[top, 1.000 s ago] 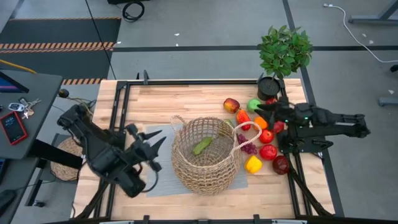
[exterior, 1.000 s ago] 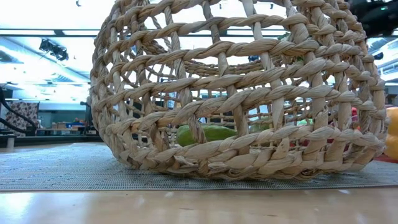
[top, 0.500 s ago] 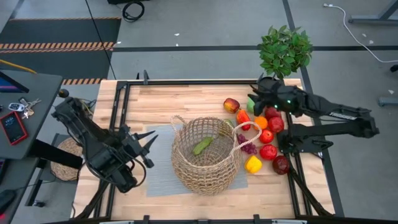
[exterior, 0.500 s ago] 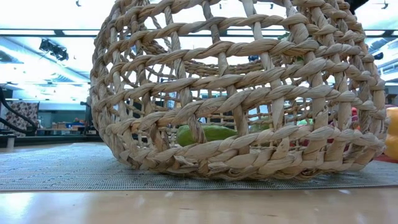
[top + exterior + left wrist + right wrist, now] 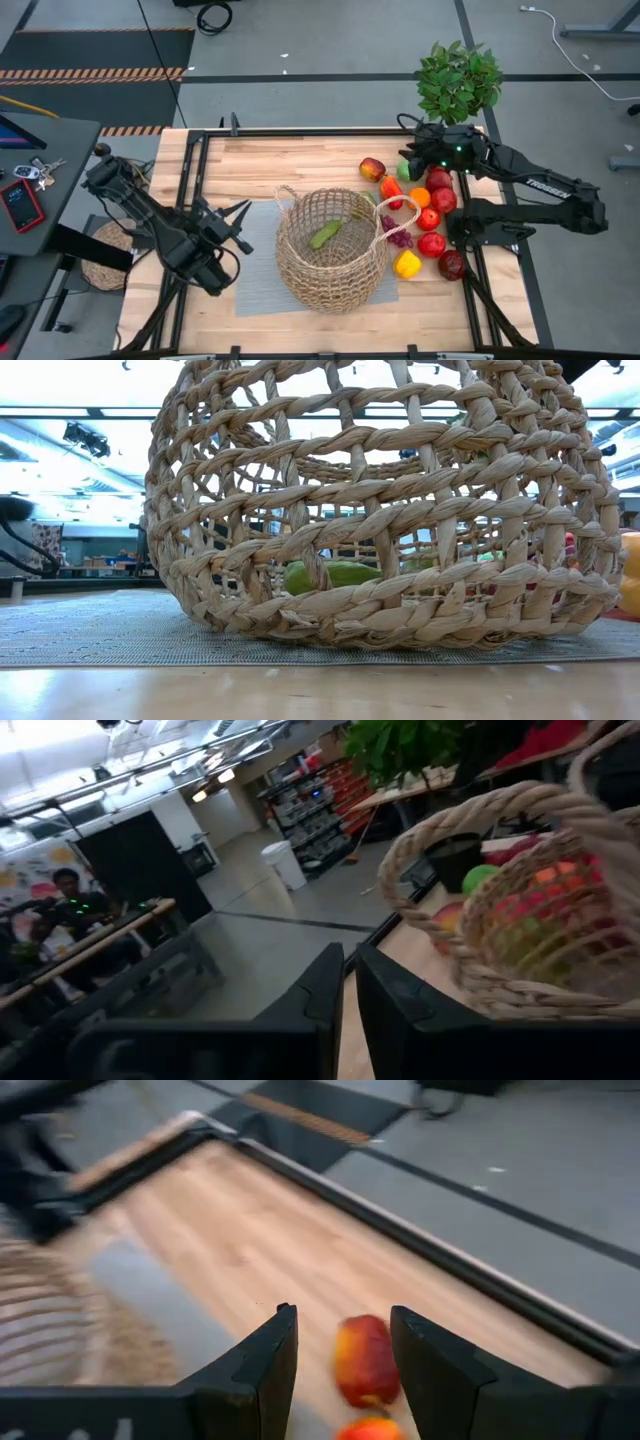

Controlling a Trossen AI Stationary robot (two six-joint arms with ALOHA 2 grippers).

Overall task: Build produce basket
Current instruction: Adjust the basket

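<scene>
The wicker basket (image 5: 330, 250) (image 5: 390, 510) stands by its bottom on a grey mat (image 5: 258, 262) at mid-table. One green piece of produce (image 5: 323, 235) (image 5: 335, 573) lies on its floor. The remaining produce lies on the table to its right: a red-yellow apple (image 5: 372, 168) (image 5: 362, 1360), a yellow pepper (image 5: 407, 264), grapes (image 5: 397, 232) and several red apples (image 5: 432, 243). My left gripper (image 5: 240, 213) (image 5: 350, 952) is shut and empty, left of the basket. My right gripper (image 5: 405, 163) (image 5: 342, 1312) hovers open and empty over the far end of the produce, pointing at the red-yellow apple.
A potted plant (image 5: 458, 85) stands at the table's far right corner, just beyond my right gripper. Black frame rails (image 5: 300, 133) run along the table's edges. A flat woven mat (image 5: 100, 258) and a side table with keys and a phone (image 5: 20, 200) lie off the left edge.
My left gripper has drawn back from the basket toward the table's left edge, sunk lower and shut on nothing. My right gripper has swung from over the red apples toward the far edge, near the plant pot, staying open. The basket and produce have kept still.
</scene>
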